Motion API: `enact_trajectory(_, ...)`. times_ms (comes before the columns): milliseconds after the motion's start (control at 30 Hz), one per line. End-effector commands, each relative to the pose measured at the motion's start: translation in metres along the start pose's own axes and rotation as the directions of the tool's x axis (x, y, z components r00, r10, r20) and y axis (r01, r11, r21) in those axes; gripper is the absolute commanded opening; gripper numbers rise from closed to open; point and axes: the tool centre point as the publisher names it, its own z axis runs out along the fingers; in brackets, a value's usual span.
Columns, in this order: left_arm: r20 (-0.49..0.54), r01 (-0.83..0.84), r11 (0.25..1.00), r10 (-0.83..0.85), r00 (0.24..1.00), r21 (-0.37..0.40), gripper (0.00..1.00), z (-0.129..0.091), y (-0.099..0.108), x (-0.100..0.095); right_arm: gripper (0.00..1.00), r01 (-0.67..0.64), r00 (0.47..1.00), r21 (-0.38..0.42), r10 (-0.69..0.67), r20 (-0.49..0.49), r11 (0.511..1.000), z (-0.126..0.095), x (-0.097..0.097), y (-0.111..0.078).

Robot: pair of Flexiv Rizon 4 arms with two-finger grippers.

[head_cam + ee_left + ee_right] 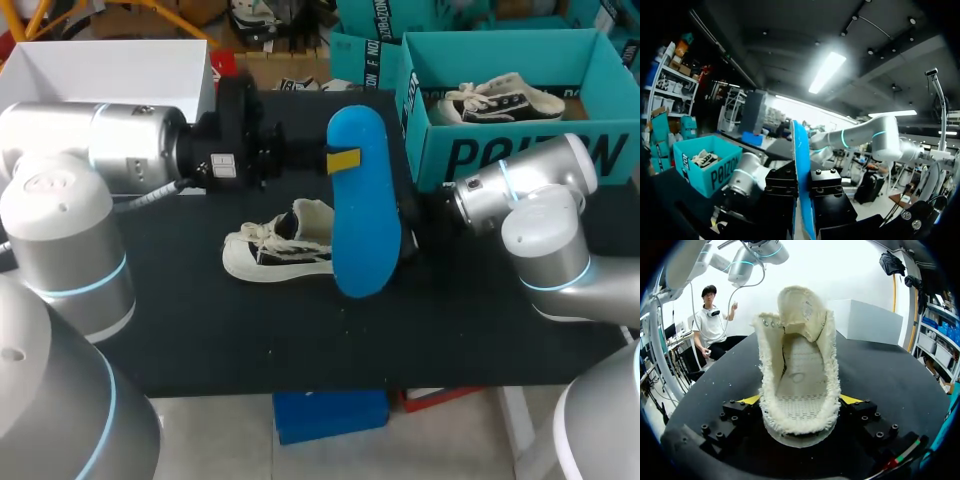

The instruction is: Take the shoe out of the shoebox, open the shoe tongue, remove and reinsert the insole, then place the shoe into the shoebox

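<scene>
A cream canvas shoe point(272, 250) lies on the black table, toe to the left, tongue pulled up. My left gripper point(343, 158) hangs above it, shut on a blue insole point(358, 220) that hangs lengthwise over the shoe's heel. In the left wrist view the insole point(801, 150) stands edge-on between the fingers of that gripper point(802, 185). My right gripper point(800, 402) is at the heel end, its yellow fingertips point(751, 400) against both sides of the shoe point(800, 360), whose inside is bare. In the head view the insole hides most of the right gripper.
A teal shoebox point(445, 150) stands at the back right with a second shoe point(505, 100) in it. A white box point(110, 70) stands at the back left. Bare black table lies in front of the shoe.
</scene>
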Motion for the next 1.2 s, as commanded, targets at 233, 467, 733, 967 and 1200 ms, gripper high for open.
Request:
enact_trajectory(233, 0.011, -0.001, 1.000, 0.001, 1.000, 0.003, 0.00, 0.000, 0.002, 0.003, 1.00, 0.004, 1.000, 0.098, -0.004, -0.001, 0.995, -0.019, 0.007, 0.010)
enact_trajectory(467, 0.011, -0.001, 1.000, 0.001, 1.000, 0.003, 0.00, 0.000, 0.002, 0.003, 1.00, 0.037, 0.999, 0.244, -0.032, -0.023, 0.969, -0.037, 0.011, 0.031)
enact_trajectory(733, 0.011, -0.001, 1.000, 0.001, 1.000, 0.003, 0.00, 0.000, 0.002, 0.003, 1.00, 0.046, 0.998, 0.456, -0.022, -0.058, 0.889, -0.048, 0.012, 0.048)
enact_trajectory(967, 0.011, -0.001, 1.000, 0.001, 1.000, 0.003, 0.00, 0.000, 0.002, 0.003, 1.00, 0.053, 0.998, 0.567, -0.019, -0.067, 0.822, -0.051, 0.010, 0.062)
enact_trajectory(1200, 0.011, -0.001, 1.000, 0.001, 1.000, 0.003, 0.00, 0.000, 0.002, 0.003, 1.00, 0.061, 0.997, 0.623, -0.017, -0.076, 0.780, -0.055, 0.009, 0.069)
